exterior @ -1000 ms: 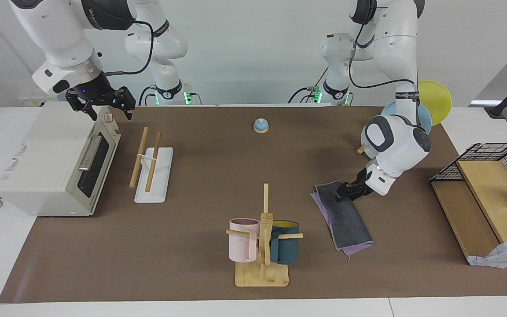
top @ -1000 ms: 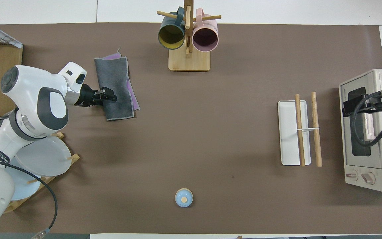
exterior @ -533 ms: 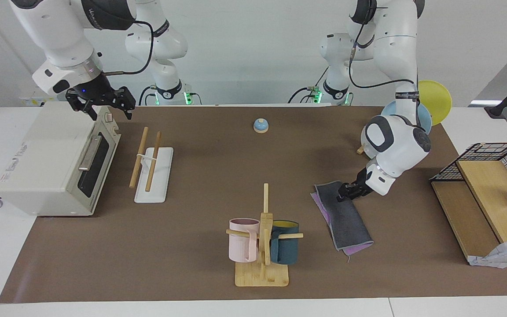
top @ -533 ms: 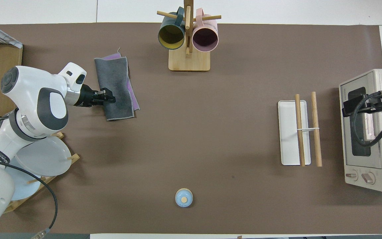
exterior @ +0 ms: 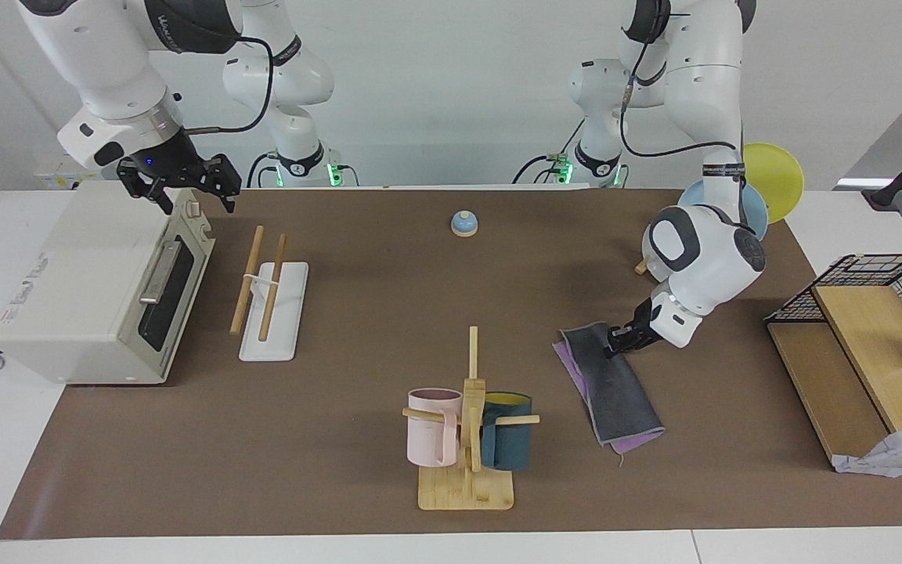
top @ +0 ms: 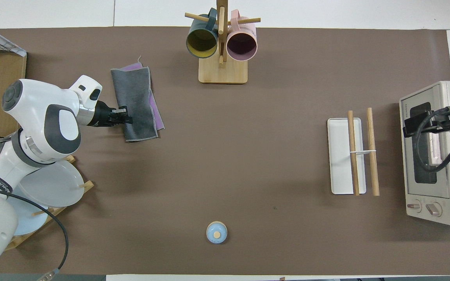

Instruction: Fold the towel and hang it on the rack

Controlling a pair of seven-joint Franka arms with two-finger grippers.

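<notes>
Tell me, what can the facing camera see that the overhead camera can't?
Only the facing view shows both arm bases. Only the overhead view looks down into the two mugs. Both show the left hand shut on the folded towel's edge, the rack beside the oven, and the mug tree.

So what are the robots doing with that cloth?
The left gripper has its jaws shut on the edge of the folded towel, which lies flat on the table, grey side up, near the mug tree. The rack with two wooden dowels stands bare beside the toaster oven. The right gripper waits open above that oven.
</notes>
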